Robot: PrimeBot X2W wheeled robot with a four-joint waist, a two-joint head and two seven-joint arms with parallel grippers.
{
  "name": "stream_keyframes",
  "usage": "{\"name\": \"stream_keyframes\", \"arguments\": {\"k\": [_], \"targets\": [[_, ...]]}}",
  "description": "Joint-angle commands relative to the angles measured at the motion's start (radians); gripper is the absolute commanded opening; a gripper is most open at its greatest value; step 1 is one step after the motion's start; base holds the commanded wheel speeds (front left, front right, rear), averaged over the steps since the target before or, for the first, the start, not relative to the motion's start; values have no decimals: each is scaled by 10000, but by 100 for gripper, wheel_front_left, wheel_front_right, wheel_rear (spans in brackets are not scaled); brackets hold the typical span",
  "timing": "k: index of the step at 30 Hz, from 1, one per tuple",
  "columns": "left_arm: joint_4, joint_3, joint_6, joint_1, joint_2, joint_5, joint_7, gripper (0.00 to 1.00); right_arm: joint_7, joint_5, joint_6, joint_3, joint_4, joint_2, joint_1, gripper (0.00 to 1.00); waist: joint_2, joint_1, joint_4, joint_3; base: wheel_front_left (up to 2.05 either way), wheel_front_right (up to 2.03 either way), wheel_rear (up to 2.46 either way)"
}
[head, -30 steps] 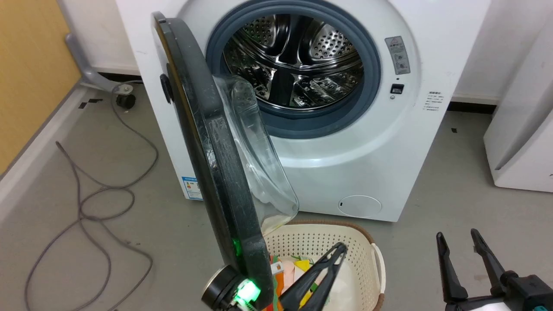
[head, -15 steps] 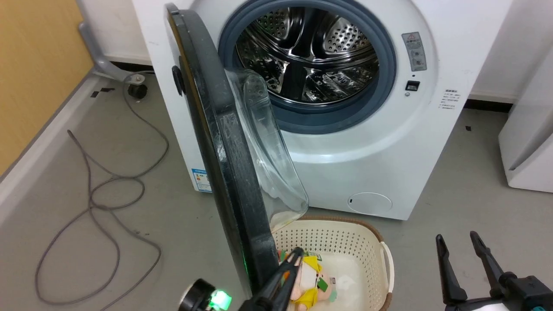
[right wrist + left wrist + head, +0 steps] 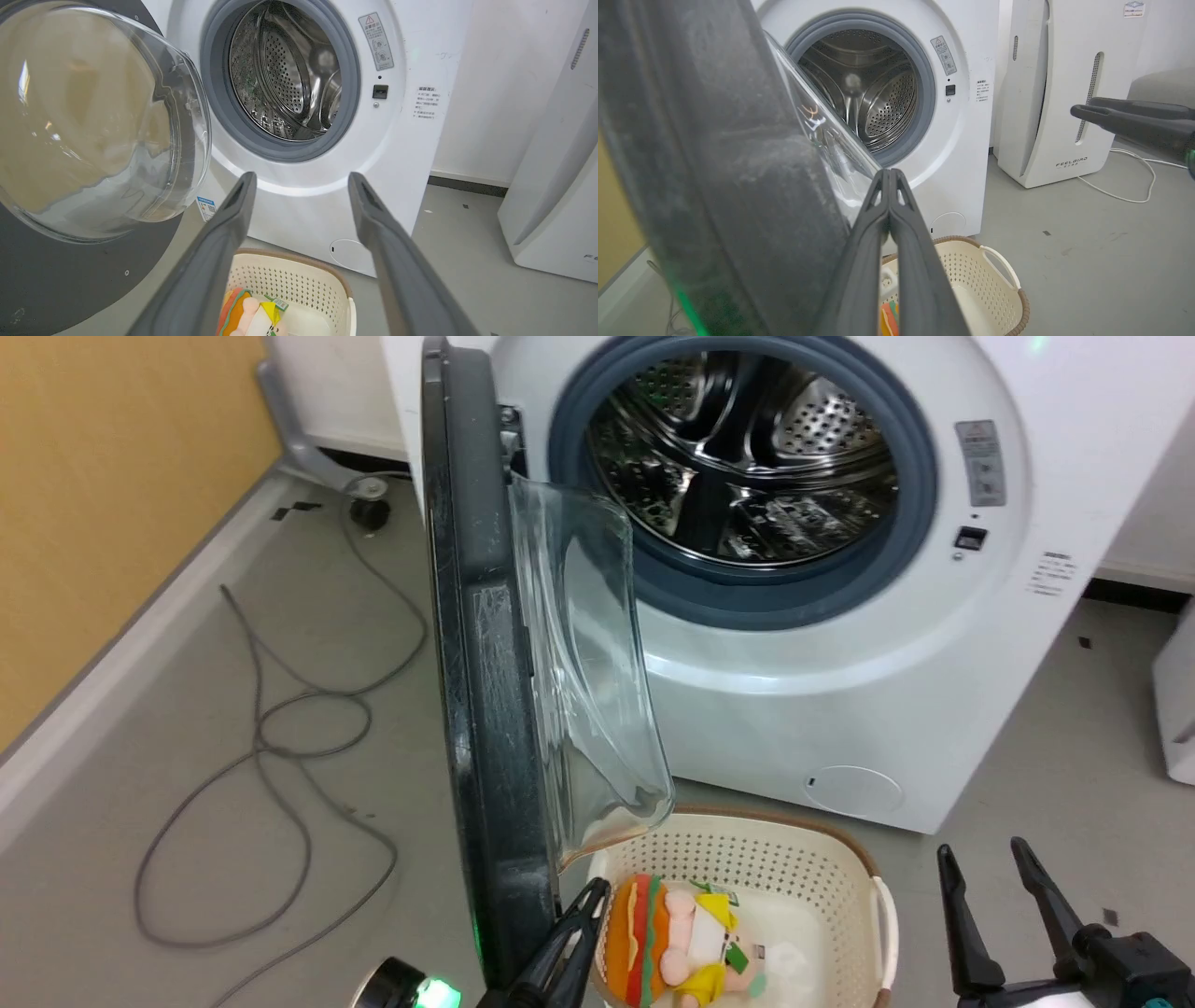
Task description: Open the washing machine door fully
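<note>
Left gripper (image 3: 590,901), fingers pinched together and empty, sits by the door (image 3: 476,709). It's only half open, so I'd say it needs shoving wider.

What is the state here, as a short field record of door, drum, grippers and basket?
washing machine door: swung out, edge-on in head view
washing machine: drum exposed, no laundry seen inside
left gripper: shut, beside door's lower inner rim; contact unclear
right gripper: open, holding nothing, apart from door
basket: before machine, holds plush toy
</note>
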Motion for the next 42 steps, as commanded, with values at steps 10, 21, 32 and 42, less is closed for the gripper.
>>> {"name": "stream_keyframes", "arguments": {"k": [10, 21, 32, 42], "targets": [[-137, 704, 358, 561, 168, -22, 22, 0, -44, 48, 8, -60, -14, 39, 107, 100, 0, 0, 901, 92, 0, 0, 0], [240, 2681, 762, 236, 813, -302, 22, 0, -44, -37, 8, -29, -54, 39, 26, 100, 0, 0, 1587, 306, 0, 0, 0], [729, 4996, 828, -615, 703, -890, 22, 0, -44, -401, 8, 60, -108, 39, -405, 100, 0, 0, 1370, 1069, 0, 0, 0], [1759, 6994, 745, -1758, 527, -1013, 22, 0, -44, -756, 8, -137, -200, 39, -800, 100, 0, 0, 1107, 1867, 0, 0, 0]]}}
